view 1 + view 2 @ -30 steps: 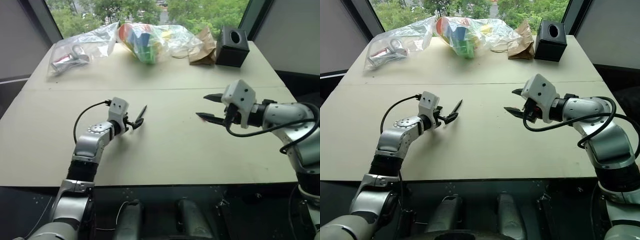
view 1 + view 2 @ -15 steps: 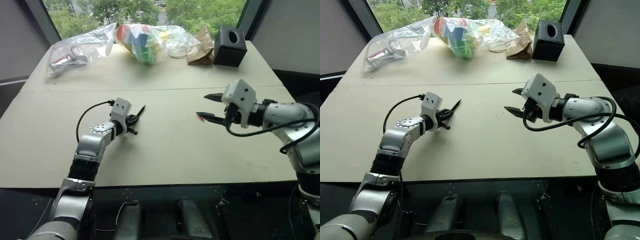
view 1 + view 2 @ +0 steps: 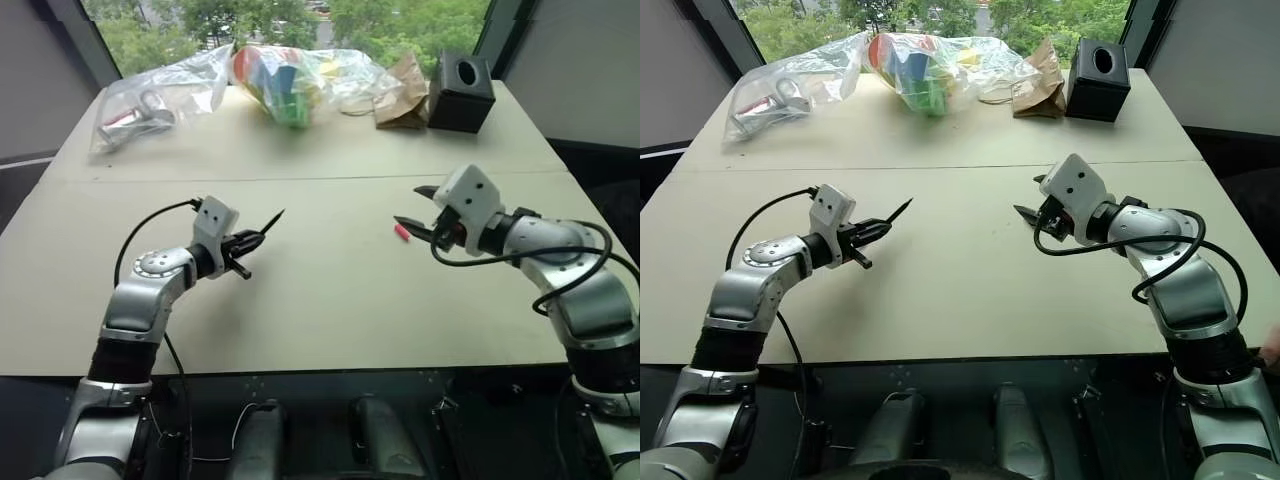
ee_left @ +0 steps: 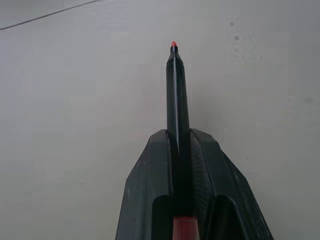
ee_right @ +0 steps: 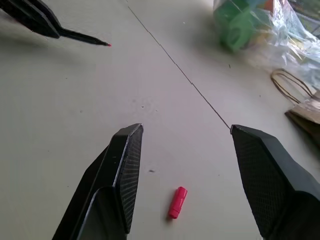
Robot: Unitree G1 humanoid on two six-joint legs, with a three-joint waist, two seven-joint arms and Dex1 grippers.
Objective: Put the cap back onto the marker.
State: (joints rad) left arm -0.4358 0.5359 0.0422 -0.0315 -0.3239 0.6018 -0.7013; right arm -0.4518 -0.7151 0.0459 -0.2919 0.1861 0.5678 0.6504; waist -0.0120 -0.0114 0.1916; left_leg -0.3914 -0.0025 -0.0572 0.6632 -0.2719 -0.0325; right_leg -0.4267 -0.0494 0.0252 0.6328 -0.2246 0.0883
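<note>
1. Left wrist view: we see the left gripper (image 4: 179, 150) closed tight on the marker (image 4: 175, 90), whose dark shaft runs out past the fingertips to a small red tip.
2. In the left eye view, we find that gripper (image 3: 240, 244) raised over the left part of the table (image 3: 300, 310), the marker (image 3: 262, 224) pointing to the far right.
3. We see the right gripper (image 5: 185, 165) with its fingers (image 5: 127, 165) spread wide, holding nothing.
4. The cap (image 5: 177, 202) lies on the table between those fingers, touching neither.
5. At the far edge we note plastic bags (image 3: 290, 75) and a black box (image 3: 462, 90).
</note>
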